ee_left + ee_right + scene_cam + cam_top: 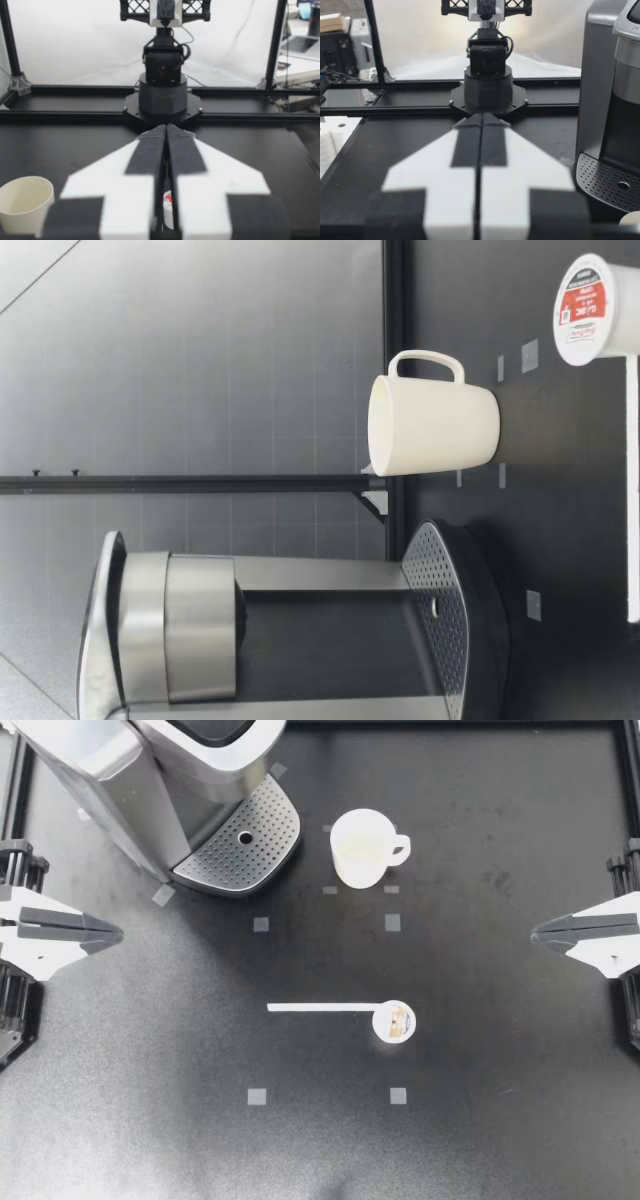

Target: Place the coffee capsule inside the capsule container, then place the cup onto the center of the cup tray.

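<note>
Capsule [393, 1021] sits lid up near the table's [520, 1120] middle, among tape squares [257, 1096] that we take for start marks. Cup [362, 847] stands upright toward the back edge, just beside the tray [240, 845]. Our left gripper [120, 933] and right gripper [533, 932] hang at the side edges, fingers together, empty. Matte black top, pale backdrop beyond.

Black table [500, 1050]: coffee machine [150, 780] at its far left corner, white cup [362, 847] nearby, coffee capsule [394, 1021] touching white strip [320, 1008] mid-table.
</note>
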Tool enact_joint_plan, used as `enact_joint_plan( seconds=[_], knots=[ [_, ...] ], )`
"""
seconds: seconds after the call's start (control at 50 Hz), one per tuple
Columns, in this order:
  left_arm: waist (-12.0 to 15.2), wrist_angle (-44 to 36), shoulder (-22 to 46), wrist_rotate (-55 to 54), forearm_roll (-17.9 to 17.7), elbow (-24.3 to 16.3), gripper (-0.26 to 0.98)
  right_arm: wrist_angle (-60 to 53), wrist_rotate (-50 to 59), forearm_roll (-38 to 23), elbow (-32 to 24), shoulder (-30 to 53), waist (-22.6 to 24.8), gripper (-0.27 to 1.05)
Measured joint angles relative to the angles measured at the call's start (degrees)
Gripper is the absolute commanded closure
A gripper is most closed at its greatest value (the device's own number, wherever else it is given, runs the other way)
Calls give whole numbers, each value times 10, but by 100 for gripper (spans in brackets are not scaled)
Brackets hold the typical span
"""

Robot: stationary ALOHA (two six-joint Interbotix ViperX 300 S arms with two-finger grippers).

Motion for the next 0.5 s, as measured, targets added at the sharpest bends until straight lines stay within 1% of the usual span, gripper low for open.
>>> enact_joint_plan(
  seconds=[0.04,0.12,0.3,0.5],
  knots=[
    [0,-1,-1,1,-1,1,57,1,1,0,1,2,1,71],
    [-5,-1,-7,1,-1,1,62,5,3,0,3,8,1,74],
    [-7,-2,-14,-1,-1,1,63,57,4,6,0,38,1,74],
    [-7,-2,-15,-1,0,0,63,158,4,12,-29,92,1,74]
  ],
)
